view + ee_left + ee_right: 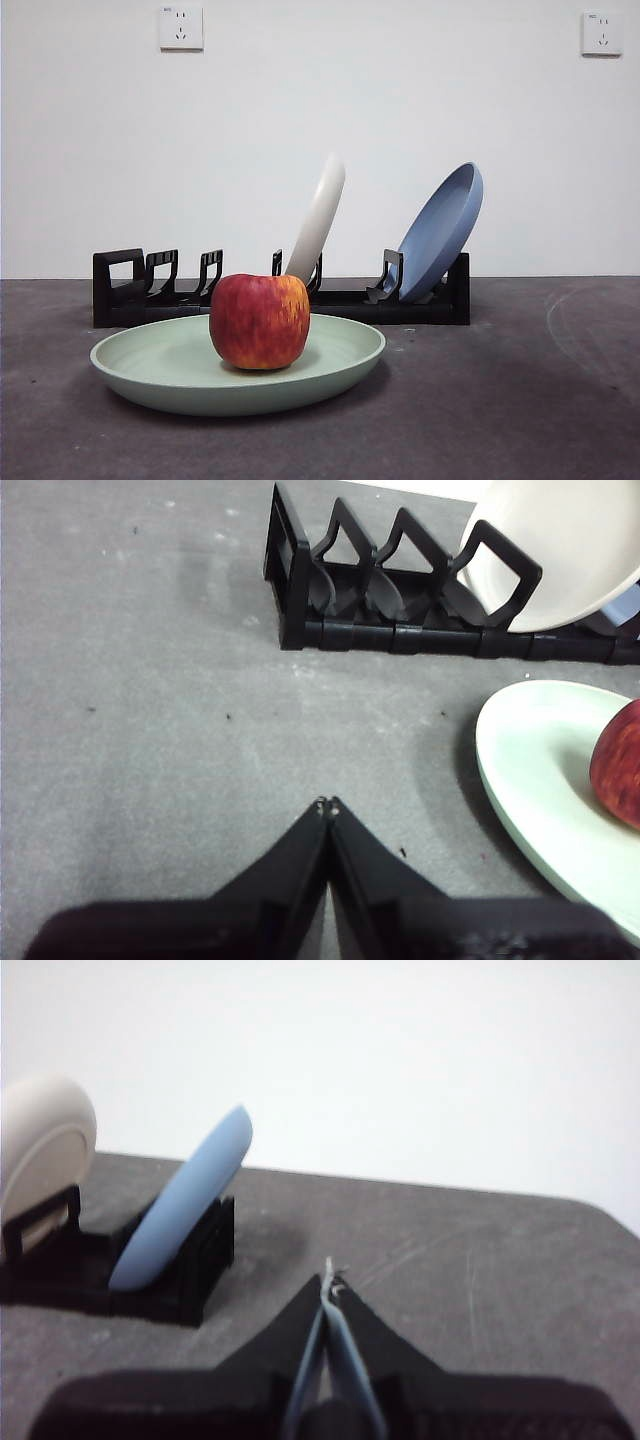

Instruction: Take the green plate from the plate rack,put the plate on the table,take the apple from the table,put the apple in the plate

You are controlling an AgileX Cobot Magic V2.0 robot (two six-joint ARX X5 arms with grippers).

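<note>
**Apple's on the plate, both grippers empty**

Checking in from the remote desk. The apple (259,321) is sitting upright in the middle of the green plate (160,372), dimple up, and the plate lies flat on the table (520,400) just in front of the rack (120,290). Looks to me like the job is basically done: plate out of the rack, apple in it, nothing touching either one.

Why it sits like that, my guess: the plate is shallow with a raised rim, so the apple resting near the centre has nowhere to roll. The rack keeps the other two on edge in its slots, the cream plate (322,212) leaning in the middle and the blue plate (445,228) leaning at the far end. The slots at the near end are bare, which I'd say is where the green one came from.

Arms: the left gripper (328,805) has its jaws pressed together with nothing between them, hanging over bare table off to the side of the plate, angled down at the surface. The right gripper (331,1282) is also pinched closed and empty, higher up, looking across the table past the blue plate's end of the rack. Neither shows up in the front view, and the right one is still moving
</note>
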